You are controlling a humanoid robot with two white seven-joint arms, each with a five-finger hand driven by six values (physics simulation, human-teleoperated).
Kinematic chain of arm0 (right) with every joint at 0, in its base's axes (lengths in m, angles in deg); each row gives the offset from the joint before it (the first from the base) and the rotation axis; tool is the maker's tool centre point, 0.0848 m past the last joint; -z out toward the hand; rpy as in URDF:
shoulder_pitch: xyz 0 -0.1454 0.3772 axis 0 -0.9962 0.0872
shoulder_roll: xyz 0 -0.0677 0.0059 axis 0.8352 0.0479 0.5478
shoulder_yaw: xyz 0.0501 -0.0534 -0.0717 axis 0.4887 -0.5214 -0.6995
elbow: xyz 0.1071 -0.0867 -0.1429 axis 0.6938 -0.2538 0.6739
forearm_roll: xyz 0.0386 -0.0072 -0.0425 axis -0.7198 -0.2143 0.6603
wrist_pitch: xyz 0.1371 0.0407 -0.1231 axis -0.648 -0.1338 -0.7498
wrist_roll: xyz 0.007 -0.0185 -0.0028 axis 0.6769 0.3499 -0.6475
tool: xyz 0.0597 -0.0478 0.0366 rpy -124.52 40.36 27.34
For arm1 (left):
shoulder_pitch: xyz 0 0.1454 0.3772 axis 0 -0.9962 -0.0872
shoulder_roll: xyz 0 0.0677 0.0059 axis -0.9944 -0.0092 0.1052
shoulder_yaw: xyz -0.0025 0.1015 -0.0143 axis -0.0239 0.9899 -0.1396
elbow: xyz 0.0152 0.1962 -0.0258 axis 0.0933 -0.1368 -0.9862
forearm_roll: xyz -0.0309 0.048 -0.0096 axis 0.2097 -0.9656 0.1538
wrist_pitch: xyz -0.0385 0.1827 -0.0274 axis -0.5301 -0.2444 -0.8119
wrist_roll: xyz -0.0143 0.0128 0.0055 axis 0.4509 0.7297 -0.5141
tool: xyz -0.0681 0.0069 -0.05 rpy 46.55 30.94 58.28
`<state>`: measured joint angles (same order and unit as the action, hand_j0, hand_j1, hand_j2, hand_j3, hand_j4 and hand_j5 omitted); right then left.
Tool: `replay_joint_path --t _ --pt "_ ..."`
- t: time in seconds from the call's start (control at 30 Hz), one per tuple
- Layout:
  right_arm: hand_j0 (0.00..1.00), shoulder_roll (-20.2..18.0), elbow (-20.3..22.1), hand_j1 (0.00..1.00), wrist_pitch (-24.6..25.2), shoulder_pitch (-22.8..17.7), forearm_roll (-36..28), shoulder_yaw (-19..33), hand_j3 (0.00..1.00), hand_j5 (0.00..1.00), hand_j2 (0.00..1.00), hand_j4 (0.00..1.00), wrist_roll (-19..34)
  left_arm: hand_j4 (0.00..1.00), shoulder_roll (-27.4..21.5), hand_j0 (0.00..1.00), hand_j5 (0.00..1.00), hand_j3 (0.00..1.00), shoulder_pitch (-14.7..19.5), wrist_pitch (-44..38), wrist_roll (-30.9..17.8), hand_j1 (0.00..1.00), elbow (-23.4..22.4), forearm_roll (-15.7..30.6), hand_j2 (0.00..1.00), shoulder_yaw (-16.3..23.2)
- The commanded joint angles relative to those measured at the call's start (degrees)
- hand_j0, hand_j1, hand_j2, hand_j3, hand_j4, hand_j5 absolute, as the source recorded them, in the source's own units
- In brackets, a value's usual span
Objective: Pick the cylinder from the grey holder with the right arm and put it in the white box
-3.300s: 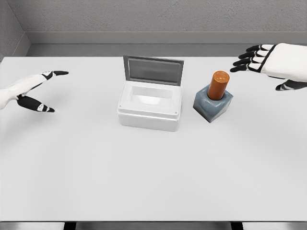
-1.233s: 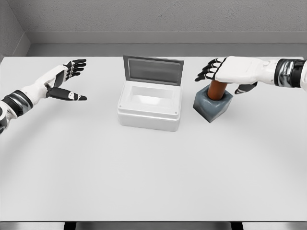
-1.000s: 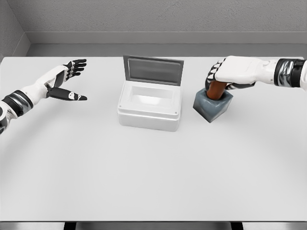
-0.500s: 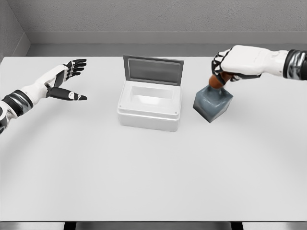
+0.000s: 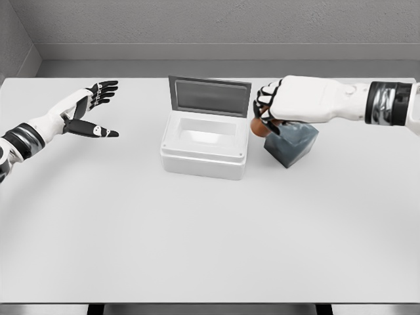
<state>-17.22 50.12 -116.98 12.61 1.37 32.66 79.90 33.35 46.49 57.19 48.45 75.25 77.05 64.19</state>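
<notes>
A flat white table (image 5: 197, 236) is carrying an open white plastic box (image 5: 205, 146) with a raised grey lid, and a blue-grey block holder (image 5: 293, 146) just beside it. The right hand (image 5: 289, 106) is curling its fingers round the orange cylinder (image 5: 260, 126), lifted between box and holder. The left hand (image 5: 82, 113) is hovering with fingers spread.

Orange cylinder (image 5: 260, 127), grey holder (image 5: 293, 144), white box (image 5: 204, 146).

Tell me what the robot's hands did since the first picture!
The right hand reached in over the grey holder, closed its fingers on the orange cylinder, pulled it out and carried it left toward the white box. The left hand came further in, fingers spread. Box and holder stayed put.
</notes>
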Motion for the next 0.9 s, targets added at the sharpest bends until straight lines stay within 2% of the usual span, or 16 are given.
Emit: replay_joint_path --t 0.0,0.23,0.73,0.87 --pt "0.20 0.21 0.44 0.20 0.17 0.00 -0.23 -0.01 0.20 0.20 0.20 0.20 -0.09 1.00 -0.04 1.00 1.00 1.00 0.00 -0.01 0.00 1.00 0.05 0.20 1.00 -0.10" --pt "0.21 2.85 0.44 0.21 0.17 0.26 -0.05 -0.98 0.21 0.21 0.21 0.21 -0.09 1.00 0.05 1.00 1.00 1.00 0.00 -0.01 0.00 1.00 0.05 0.20 1.00 -0.01" --pt "0.21 5.66 0.00 0.21 0.17 2.20 0.56 -2.21 0.21 0.21 0.21 0.21 -0.09 1.00 0.05 1.00 1.00 1.00 0.00 -0.01 0.00 1.00 0.05 0.20 1.00 -0.01" --pt "0.32 5.57 0.00 0.32 0.17 2.46 1.88 -2.12 0.32 0.32 0.32 0.32 -0.09 1.00 0.05 1.00 1.00 1.00 0.00 -0.01 -0.09 1.00 0.05 0.20 1.00 -0.01"
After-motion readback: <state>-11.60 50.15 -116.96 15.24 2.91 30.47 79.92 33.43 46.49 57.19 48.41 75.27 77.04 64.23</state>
